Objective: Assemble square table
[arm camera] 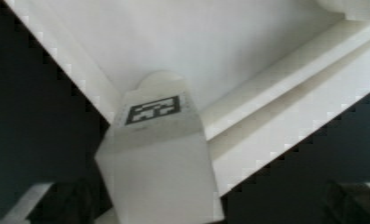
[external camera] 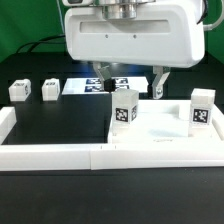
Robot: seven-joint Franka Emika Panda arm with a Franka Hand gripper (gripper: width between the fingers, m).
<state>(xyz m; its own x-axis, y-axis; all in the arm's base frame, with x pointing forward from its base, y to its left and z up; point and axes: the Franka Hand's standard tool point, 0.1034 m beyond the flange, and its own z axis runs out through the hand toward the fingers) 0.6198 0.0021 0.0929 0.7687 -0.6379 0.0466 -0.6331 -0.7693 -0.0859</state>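
The white square tabletop (external camera: 165, 128) lies on the exterior view's right, against the front wall. Two tagged white legs stand upright on it, one at its left corner (external camera: 125, 106) and one at its right (external camera: 202, 109). Two more legs (external camera: 20, 90) (external camera: 50, 90) lie loose on the black mat at the left. My gripper (external camera: 131, 88) hangs over the left standing leg, open, with its dark fingers (external camera: 160, 86) well apart on either side of the leg. In the wrist view that leg (arm camera: 155, 150) rises between the fingers over the tabletop (arm camera: 217, 50), with gaps beside it.
A long low white border wall (external camera: 50, 152) runs along the front of the black mat. The marker board (external camera: 90, 86) lies flat behind the gripper. A green backdrop and dark cables sit at the far left.
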